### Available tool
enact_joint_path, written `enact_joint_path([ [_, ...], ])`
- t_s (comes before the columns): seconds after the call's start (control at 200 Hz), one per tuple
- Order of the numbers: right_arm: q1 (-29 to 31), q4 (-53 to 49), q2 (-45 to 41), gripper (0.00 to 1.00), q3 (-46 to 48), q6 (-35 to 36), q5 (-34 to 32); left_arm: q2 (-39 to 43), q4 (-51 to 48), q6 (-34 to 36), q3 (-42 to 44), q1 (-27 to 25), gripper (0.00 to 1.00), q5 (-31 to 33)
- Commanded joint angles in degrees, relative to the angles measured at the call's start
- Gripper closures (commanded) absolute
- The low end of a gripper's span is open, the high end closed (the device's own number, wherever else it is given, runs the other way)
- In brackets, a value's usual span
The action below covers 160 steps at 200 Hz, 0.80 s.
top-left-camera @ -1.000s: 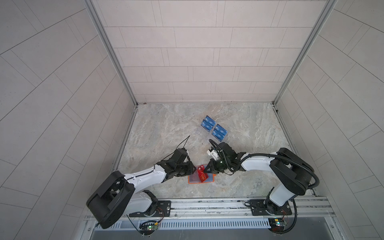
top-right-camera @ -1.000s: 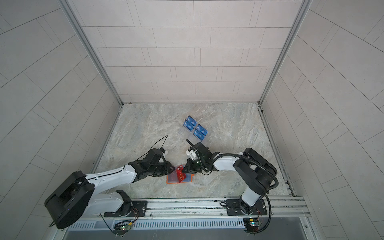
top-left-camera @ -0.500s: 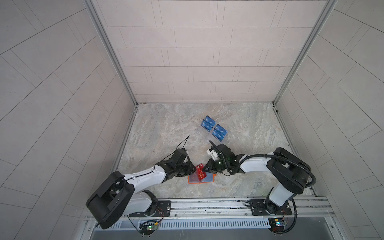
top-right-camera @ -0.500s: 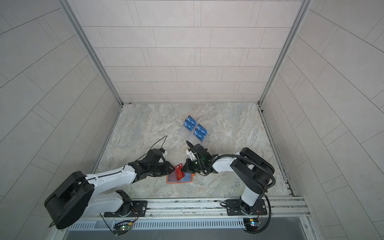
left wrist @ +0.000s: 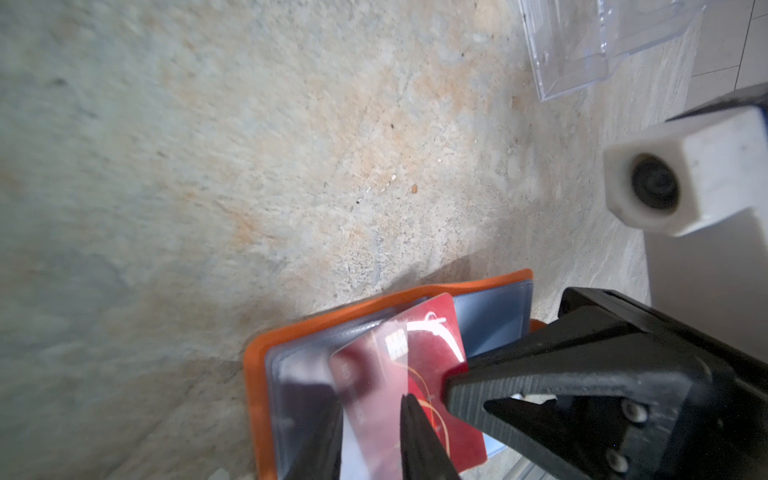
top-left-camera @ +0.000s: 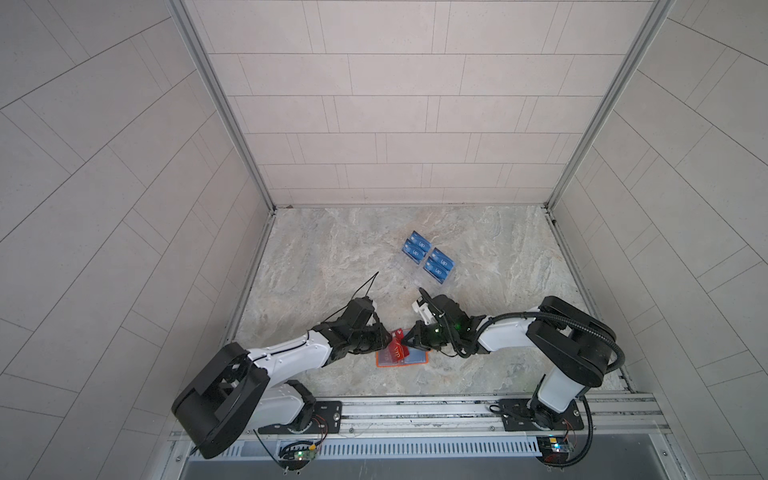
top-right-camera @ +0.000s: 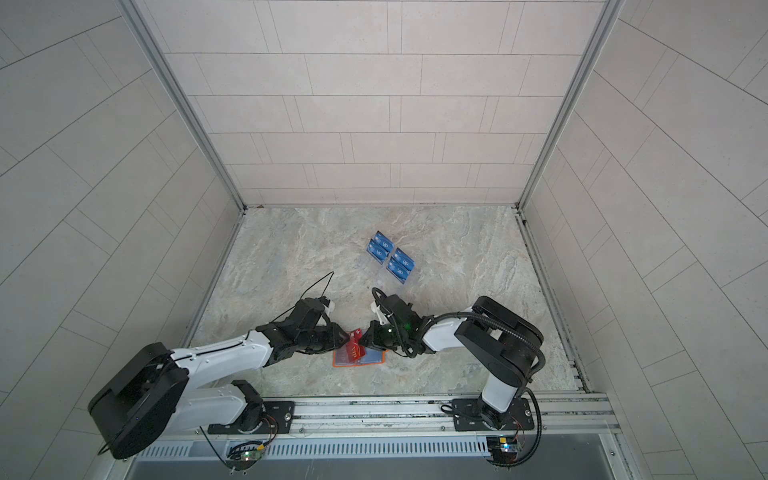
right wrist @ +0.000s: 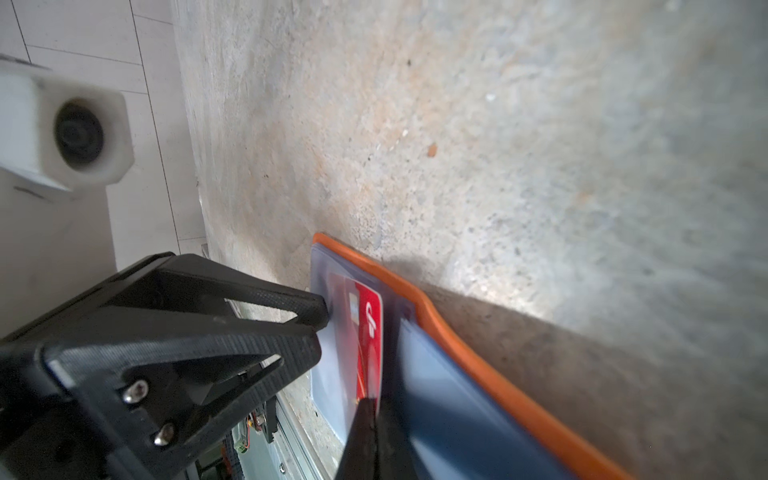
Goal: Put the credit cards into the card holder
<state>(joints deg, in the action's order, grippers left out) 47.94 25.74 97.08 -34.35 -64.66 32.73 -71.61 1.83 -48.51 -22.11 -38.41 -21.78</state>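
The orange card holder (top-left-camera: 417, 360) (top-right-camera: 371, 360) lies open on the floor near the front, between both arms. My left gripper (top-left-camera: 384, 338) (left wrist: 370, 411) is slightly open at one of its clear sleeves (left wrist: 307, 374), raising it off the other sleeves. My right gripper (top-left-camera: 409, 338) (right wrist: 372, 405) is shut on a red credit card (left wrist: 432, 332) (right wrist: 372, 324) (top-right-camera: 356, 351), held on edge at the sleeve's mouth. Part of this card shows blurred behind the clear plastic. Several blue credit cards (top-left-camera: 428, 257) (top-right-camera: 390, 257) stand farther back.
A clear acrylic tiered stand (left wrist: 582, 50) holds the blue cards behind the grippers. The two grippers nearly touch over the holder. Tiled walls close in the marble floor (top-left-camera: 332, 257) on three sides, and a metal rail (top-left-camera: 415, 409) runs along the front.
My right gripper has edged left with the red card, further over the open holder and closer to my left gripper. The left arm has barely moved.
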Motion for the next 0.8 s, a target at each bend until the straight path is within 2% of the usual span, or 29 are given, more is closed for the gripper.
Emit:
enact_joint_path([
  [0.0,0.9,-1.7,0.7,1.00,1.2,-3.0,-6.4,0.8,-1.8,-0.7,1.1,-0.3,0.71,-0.3],
  [0.23,3.1,-8.6,-1.8,1.00,-0.3,-1.9,-9.6,6.1,-6.5,-1.6,-1.2,-0.2,0.63,1.8],
  [0.476,4.0,-16.3,-4.8,0.82,-0.8,1.3,-11.1,9.7,-16.9,0.8,-3.4,0.3,0.54,9.0],
  [0.576,4.4,-17.5,-4.8,0.76,-2.7,1.9,-10.7,8.9,-16.6,1.4,-2.5,0.7,0.53,8.6],
  [0.796,5.3,-18.5,-5.6,0.75,-3.2,1.8,-10.4,6.5,-12.4,1.1,-0.3,0.7,0.53,6.3],
])
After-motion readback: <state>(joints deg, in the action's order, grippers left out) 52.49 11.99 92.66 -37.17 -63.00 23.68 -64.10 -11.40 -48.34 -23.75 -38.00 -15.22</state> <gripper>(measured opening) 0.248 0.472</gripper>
